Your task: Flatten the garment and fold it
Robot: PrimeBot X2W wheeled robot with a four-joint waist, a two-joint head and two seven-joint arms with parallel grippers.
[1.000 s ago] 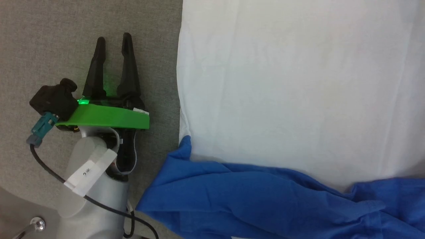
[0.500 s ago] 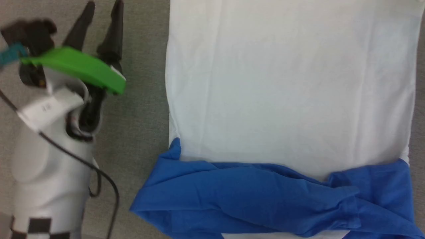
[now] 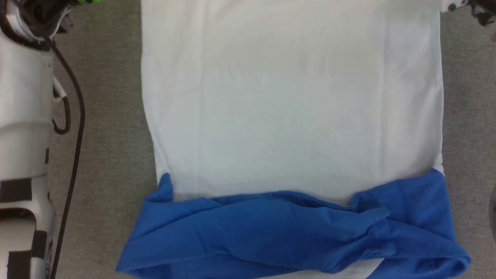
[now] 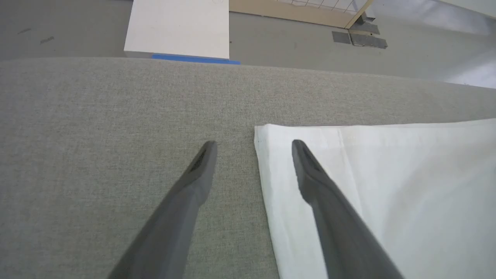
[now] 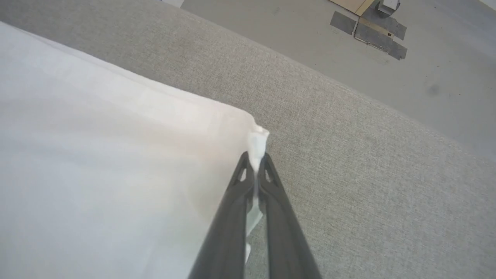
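The garment [image 3: 290, 116] is lying spread on the grey table [image 3: 108, 116], with its white hem toward the table's far edge. The right gripper [image 5: 255, 161] is pinching one hem corner between tightly closed fingers. The left gripper [image 4: 254, 144] is standing wide apart astride the other hem corner, holding nothing.

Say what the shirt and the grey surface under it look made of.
The garment: thin soft cloth, possibly cotton knit, matte; the blue band lies in loose folds, the white corner shows a stitched hem. The grey surface: looks like woven fabric covering, matte, fine flecked weave visible.
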